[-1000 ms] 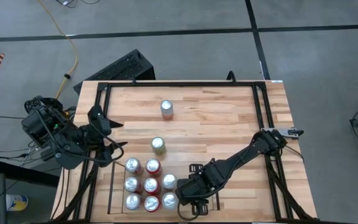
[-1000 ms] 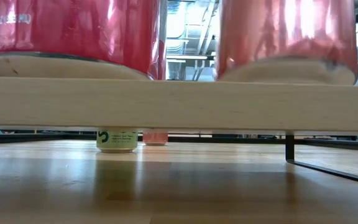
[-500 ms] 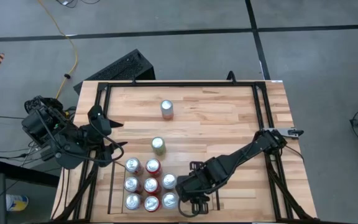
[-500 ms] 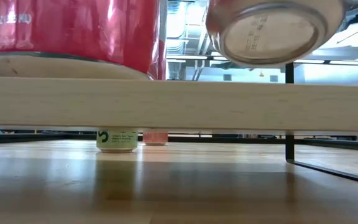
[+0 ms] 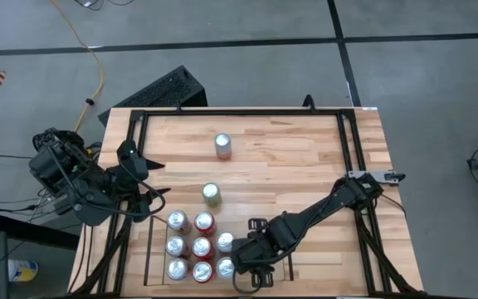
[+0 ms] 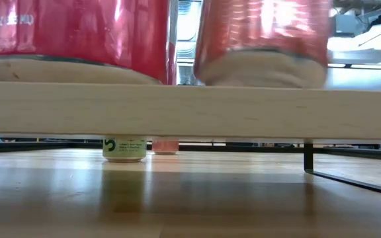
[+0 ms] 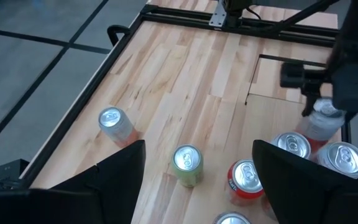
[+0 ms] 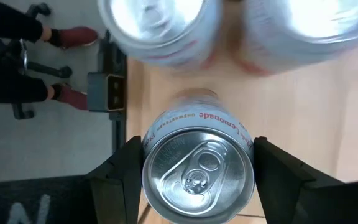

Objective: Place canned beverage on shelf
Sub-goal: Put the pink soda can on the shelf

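**Pink can gripped at the shelf's near right corner**

The pink-and-silver aluminium drink can [image 8: 197, 165] sat clamped between the right gripper [image 5: 237, 267]'s fingers, at the near-right end of the low black-railed shelf [image 5: 143, 264] with its pale plank floor, at about 3 o'clock of the packed silver-topped red and pink cans [image 5: 191, 247]. It looked rigid but thin-walled, smooth and likely slippery, so a mid-body grip across its sides seemed safest. At 12 o'clock of the cluster stood a green can [image 5: 212, 194], beyond it a loose pink can [image 5: 223, 145]. The left gripper [image 5: 158, 203] waited at 11 o'clock, fingers apart.
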You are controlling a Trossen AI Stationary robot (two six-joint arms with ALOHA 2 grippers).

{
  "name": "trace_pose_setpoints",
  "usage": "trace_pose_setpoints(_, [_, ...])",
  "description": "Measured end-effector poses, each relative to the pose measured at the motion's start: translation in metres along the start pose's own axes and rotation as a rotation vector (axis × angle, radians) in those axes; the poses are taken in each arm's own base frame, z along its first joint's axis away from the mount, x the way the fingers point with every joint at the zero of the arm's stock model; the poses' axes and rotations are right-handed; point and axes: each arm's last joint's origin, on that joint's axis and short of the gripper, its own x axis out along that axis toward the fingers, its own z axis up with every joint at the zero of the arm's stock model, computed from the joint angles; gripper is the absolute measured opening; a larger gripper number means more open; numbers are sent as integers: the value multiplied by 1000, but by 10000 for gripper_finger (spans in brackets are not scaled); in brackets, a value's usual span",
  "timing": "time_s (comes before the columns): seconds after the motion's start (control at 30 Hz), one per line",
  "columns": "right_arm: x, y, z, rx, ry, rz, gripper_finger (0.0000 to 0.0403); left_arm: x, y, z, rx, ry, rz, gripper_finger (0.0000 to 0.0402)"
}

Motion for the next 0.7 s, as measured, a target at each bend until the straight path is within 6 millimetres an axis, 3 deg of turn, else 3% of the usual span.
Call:
trace_pose_setpoints(0.23, [7, 6, -6, -19, 44, -14, 228, 0, 0, 0, 0, -4, 4, 281])
trace_pose_setpoints(0.7, [8, 2, 1, -37, 34, 62, 244, 0, 0, 0, 0, -8, 9, 281])
